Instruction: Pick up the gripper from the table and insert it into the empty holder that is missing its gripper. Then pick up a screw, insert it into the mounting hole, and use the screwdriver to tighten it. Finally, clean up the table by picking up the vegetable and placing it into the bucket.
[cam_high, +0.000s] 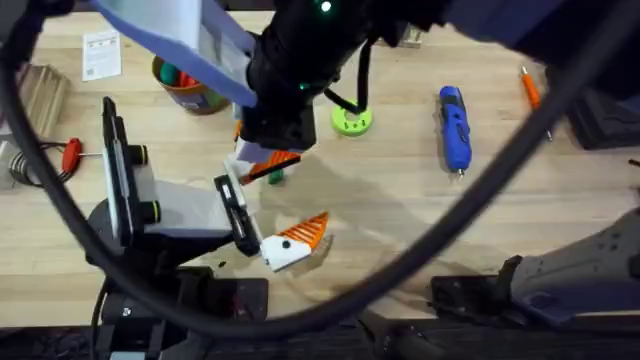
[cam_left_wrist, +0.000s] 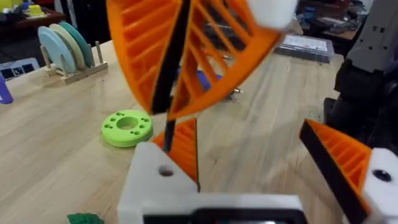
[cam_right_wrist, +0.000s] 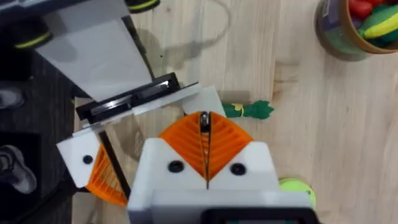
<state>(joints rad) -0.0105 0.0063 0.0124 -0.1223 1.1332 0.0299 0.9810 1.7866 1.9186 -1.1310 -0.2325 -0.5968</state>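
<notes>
Right pincer (cam_right_wrist: 205, 146) pressed together near the vegetable (cam_right_wrist: 249, 110); screwdriver (cam_high: 454, 128) untouched, vegetable outside bucket (cam_high: 185, 85), left pincer (cam_left_wrist: 249, 155) spread

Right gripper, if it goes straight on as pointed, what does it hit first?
Probably the left arm's white finger mount, just past the right gripper tips; depth unclear. The vegetable lies beside that line.

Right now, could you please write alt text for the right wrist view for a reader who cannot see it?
A white gripper with orange ribbed pads, jaws shut, hangs over a pale wooden table. A small dark green toy vegetable lies just beyond it, and a round olive-green tin of colourful toy pieces stands farther off.
</notes>
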